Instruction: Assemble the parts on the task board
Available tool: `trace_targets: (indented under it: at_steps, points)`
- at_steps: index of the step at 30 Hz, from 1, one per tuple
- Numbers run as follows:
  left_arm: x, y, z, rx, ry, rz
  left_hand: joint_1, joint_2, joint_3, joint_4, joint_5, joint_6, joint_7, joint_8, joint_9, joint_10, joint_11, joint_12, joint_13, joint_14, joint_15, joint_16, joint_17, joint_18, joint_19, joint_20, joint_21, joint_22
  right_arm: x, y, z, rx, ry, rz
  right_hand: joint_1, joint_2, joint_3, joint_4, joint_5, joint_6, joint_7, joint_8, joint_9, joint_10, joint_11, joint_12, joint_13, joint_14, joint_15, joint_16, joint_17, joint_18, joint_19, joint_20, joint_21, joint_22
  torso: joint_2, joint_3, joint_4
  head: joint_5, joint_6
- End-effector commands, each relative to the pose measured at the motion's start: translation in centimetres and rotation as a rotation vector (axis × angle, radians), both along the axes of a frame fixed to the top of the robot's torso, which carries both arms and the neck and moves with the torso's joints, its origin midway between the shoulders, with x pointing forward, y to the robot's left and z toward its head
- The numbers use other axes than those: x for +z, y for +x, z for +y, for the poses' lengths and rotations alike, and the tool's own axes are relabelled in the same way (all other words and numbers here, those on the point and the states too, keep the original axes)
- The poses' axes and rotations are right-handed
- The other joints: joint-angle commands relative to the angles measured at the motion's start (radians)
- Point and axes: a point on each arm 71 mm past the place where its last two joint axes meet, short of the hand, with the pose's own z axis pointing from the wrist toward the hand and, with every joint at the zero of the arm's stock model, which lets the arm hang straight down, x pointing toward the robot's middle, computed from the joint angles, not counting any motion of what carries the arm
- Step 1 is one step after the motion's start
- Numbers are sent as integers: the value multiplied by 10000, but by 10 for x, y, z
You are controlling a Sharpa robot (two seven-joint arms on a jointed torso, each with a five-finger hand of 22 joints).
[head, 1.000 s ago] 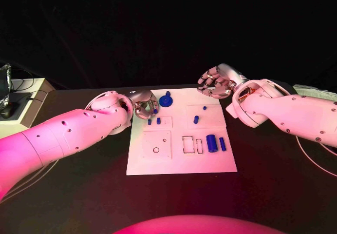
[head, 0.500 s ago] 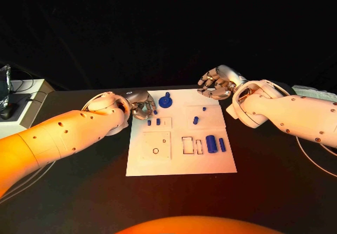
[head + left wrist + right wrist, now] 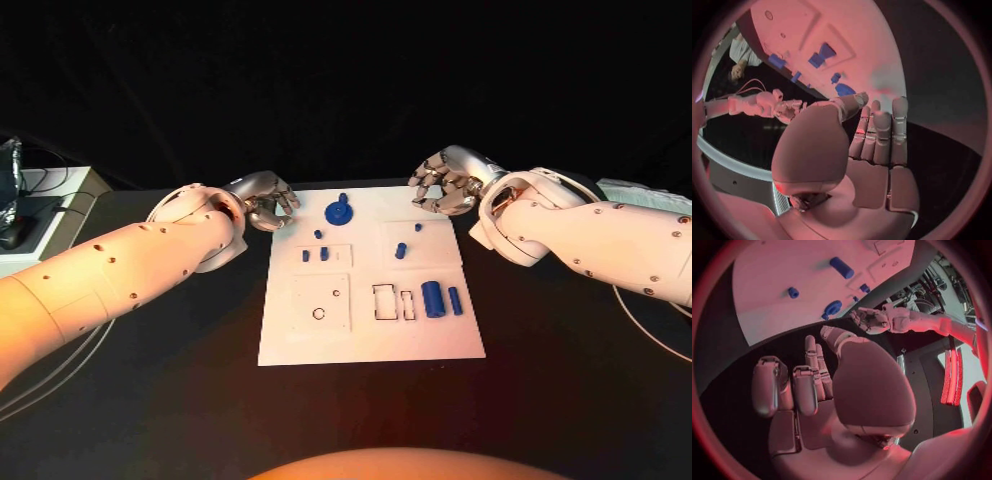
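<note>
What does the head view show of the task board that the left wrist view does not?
Head view alone: the whole white task board with its near edge, its rectangular outlines, and the two upright-lying blue cylinders near its right side, plus a grey box at the table's left.
Left wrist view alone: the inside of the silver left hand, its fingers lying side by side with nothing in them.
Both: the round blue disc-shaped part at the board's far edge, small blue pegs, and the silver right hand across the board.

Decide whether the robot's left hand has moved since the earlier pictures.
Yes. The left hand has pulled back a little over the task board, toward its left edge and the far corner.
</note>
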Motion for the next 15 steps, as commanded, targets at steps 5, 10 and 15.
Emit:
trace_targets:
  at_steps: [5,10,15]
  points:
    - [4,-7,39,833,-5763,1289,-15,185,-211,19,-34,374,255,284,77,321,-36,597,238,-677,-43,-1229,-965,72,-468,-64,-510,-317,-15,-1,-1,744,-2851,-161,78,-27,128,-153,-60,195,-28,-67,11,227,-35,-208,-266,598,35,10,696,87,224,27,1,1154,16,-7,23,-311,168]
    - [2,-22,55,640,-8474,2179,-299,218,-758,300,-28,194,289,279,65,68,29,842,316,-1551,123,-2465,-1488,55,-1156,121,-1563,-901,-22,0,-3,767,-3695,-177,-63,-46,30,-218,-190,201,-23,-135,-4,217,-13,-383,-451,596,55,3,679,92,214,27,-37,1141,18,-14,30,-378,208]
    - [1,-40,64,329,-10428,2710,-263,295,-1337,575,-2,47,274,361,82,-96,113,904,246,-1901,292,-4185,-2157,51,-1311,330,-3197,-1980,-29,-1,-1,834,-4267,-113,-155,-45,-83,-289,-265,169,-2,-220,-28,138,23,-543,-607,588,85,-12,646,100,200,43,-90,1118,14,-13,25,-360,204]
